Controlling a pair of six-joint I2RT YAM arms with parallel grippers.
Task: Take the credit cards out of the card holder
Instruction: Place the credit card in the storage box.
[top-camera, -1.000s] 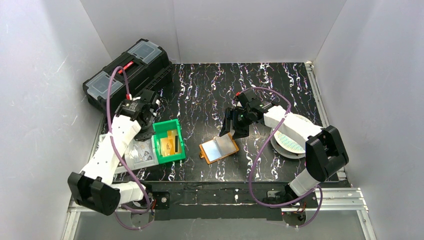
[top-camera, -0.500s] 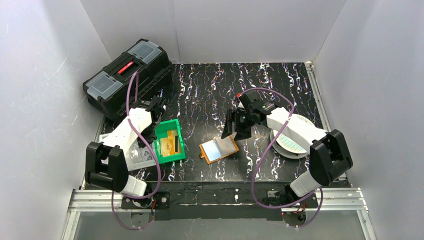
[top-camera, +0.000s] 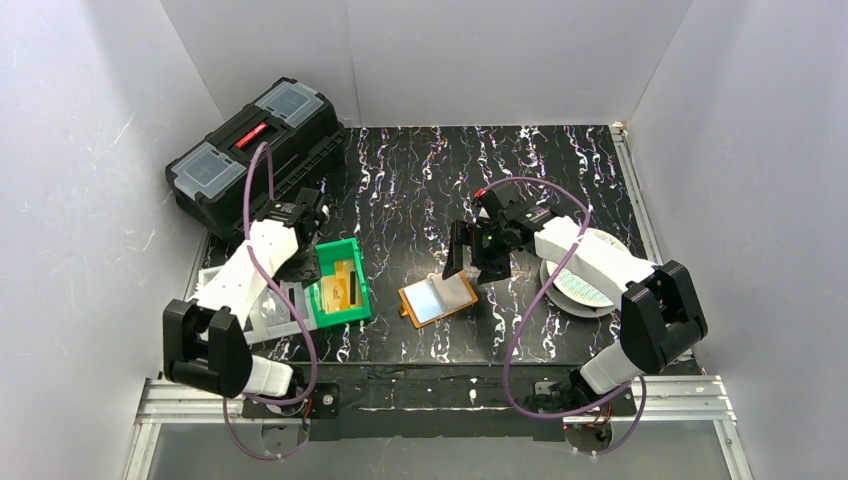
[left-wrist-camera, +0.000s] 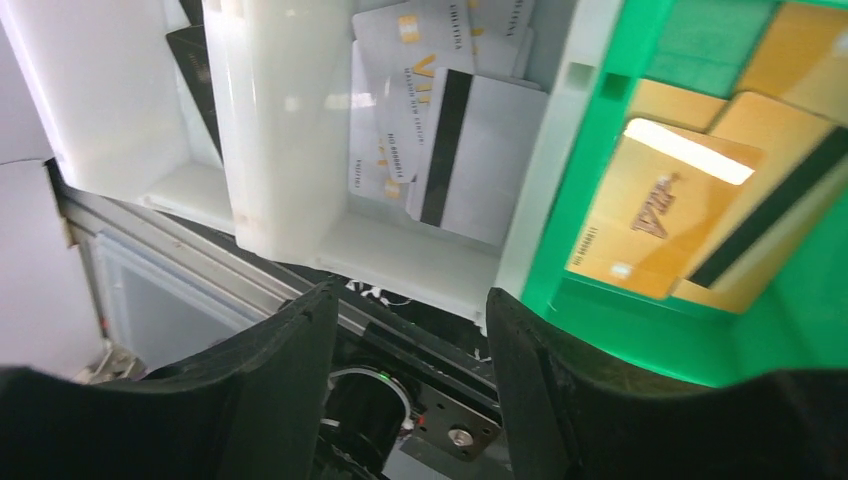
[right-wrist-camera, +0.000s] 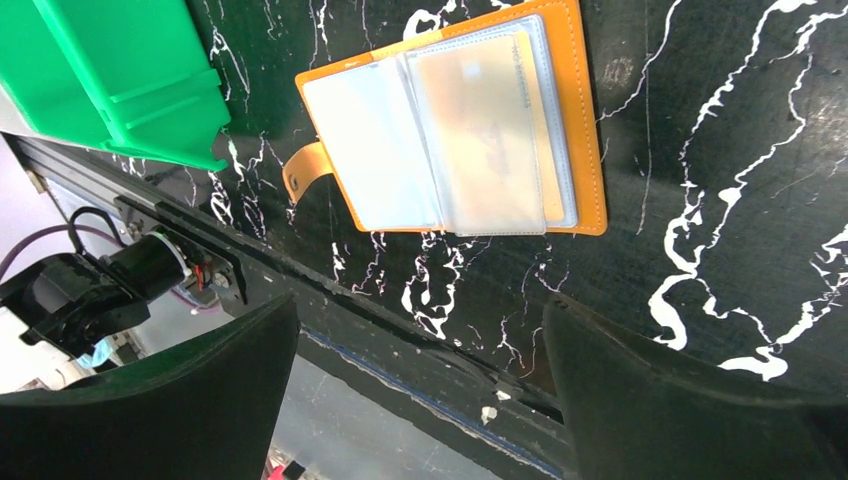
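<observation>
Bright, even overhead light; glare streaks a gold card (left-wrist-camera: 655, 215) and whitens the pockets of the holder (right-wrist-camera: 450, 120); wrist views slightly soft.

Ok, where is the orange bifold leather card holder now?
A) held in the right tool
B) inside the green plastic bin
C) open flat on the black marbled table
C: the orange bifold card holder lies spread open on the black marbled table, the right tool open and clear of it.
</observation>
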